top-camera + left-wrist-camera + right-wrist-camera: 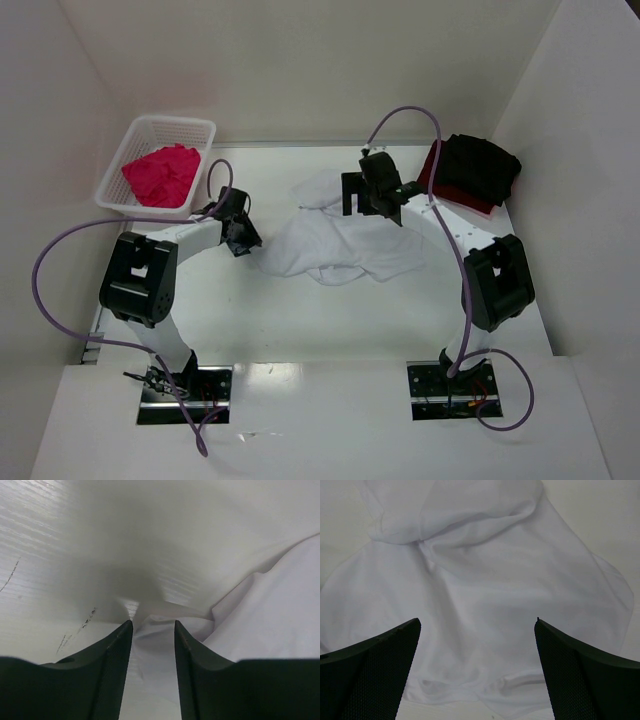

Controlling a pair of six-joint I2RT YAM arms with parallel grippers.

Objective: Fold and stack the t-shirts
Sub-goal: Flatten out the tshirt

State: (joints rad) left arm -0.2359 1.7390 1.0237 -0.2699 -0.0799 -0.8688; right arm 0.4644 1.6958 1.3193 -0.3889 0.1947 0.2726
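The white t-shirt [340, 245] lies crumpled in the middle of the table. My left gripper [243, 240] is at its left edge, low over the table. In the left wrist view its jaws [153, 622] stand close together with a strip of the white cloth [150, 670] filling the gap between them. My right gripper [365, 190] hovers over the shirt's far part, open and empty, with the white cloth [480, 580] spread below it. The pink t-shirt [160, 172] lies in the basket. The black t-shirt [482, 165] lies on the dark red one [440, 190] at the back right.
The white lattice basket [200, 130] stands at the back left. White walls close in the table at the back and on both sides. Purple cables loop from both arms.
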